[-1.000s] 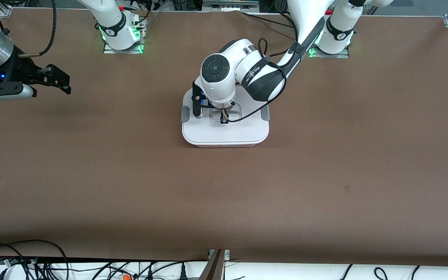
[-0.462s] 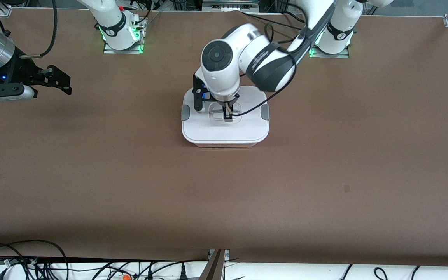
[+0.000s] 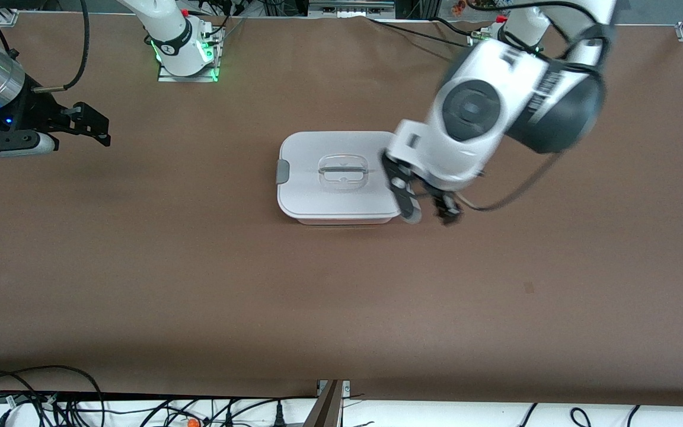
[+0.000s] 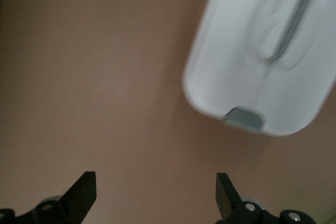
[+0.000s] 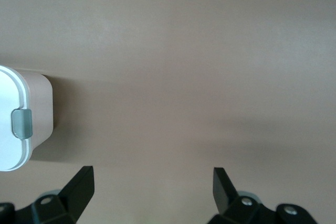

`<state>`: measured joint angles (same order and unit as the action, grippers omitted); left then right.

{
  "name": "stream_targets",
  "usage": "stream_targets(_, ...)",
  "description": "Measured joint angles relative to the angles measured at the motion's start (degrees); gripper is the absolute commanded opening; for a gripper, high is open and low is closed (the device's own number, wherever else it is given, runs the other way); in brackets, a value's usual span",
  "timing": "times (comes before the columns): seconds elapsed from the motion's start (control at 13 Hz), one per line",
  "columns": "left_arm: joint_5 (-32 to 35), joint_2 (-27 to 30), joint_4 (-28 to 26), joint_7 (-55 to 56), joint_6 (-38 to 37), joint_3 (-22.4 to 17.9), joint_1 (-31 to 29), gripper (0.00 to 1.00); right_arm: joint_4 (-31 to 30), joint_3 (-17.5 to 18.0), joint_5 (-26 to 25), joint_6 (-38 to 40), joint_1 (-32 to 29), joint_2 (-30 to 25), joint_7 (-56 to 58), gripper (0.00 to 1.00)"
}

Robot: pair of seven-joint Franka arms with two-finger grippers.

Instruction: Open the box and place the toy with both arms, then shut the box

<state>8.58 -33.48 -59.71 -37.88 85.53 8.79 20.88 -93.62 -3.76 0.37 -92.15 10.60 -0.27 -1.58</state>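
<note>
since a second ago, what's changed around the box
The left gripper let go of the lid's clear handle, opened, and swung off the box toward the left arm's end of the table, now over bare table beside it. The lid stays on; the box hasn't moved. The right gripper waits open as before.

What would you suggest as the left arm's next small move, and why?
Probably carry the left gripper on toward its own end of the table. Its fingers are open and empty, the lid sits flat on the box, no toy shows, and the right gripper waits open at its end.
</note>
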Motion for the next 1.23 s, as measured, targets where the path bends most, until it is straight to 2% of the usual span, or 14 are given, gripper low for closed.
stream_targets(0.15, 4.33, 0.02, 1.04, -0.02, 0.23, -0.31, -3.23, 1.0, 0.0, 0.0, 0.0, -0.02, 0.0, 0.01, -0.41, 1.0)
stream_targets(0.31, 5.26, 0.04, 2.11, 0.51, 0.32, -1.54, -4.72, 1.0, 0.0, 0.0, 0.0, -0.03, 0.0, 0.01, -0.48, 1.0)
stream_targets(0.54, 3.75, 0.61, 2.59, 2.36, 6.88, -3.2, -8.1, 1.0, 0.0, 0.0, 0.0, -0.5, -0.01, 0.14, -0.54, 1.0)
stream_targets(0.77, 0.82, 3.97, 2.34, 11.86, 7.43, -4.04, -10.97, 1.0, 0.0, 0.01, 0.01, -1.96, -0.01, 1.13, -0.57, 1.0)
stream_targets(1.0, -7.48, 9.58, -2.76, 30.04, 6.62, -5.06, -16.48, 1.0, 0.01, 0.01, 0.01, -2.15, -0.02, 1.47, -0.58, 1.0)
stream_targets(1.08, -10.99, 12.12, -6.24, 33.93, 6.48, -5.17, -19.09, 1.0, 0.01, 0.02, 0.01, -2.19, -0.02, 1.47, -0.58, 1.0)
stream_targets(1.23, -13.89, 17.84, -14.02, 36.59, 5.55, -6.5, -21.8, 1.0, 0.02, 0.02, 0.01, -2.23, -0.03, 1.47, -0.59, 1.0)
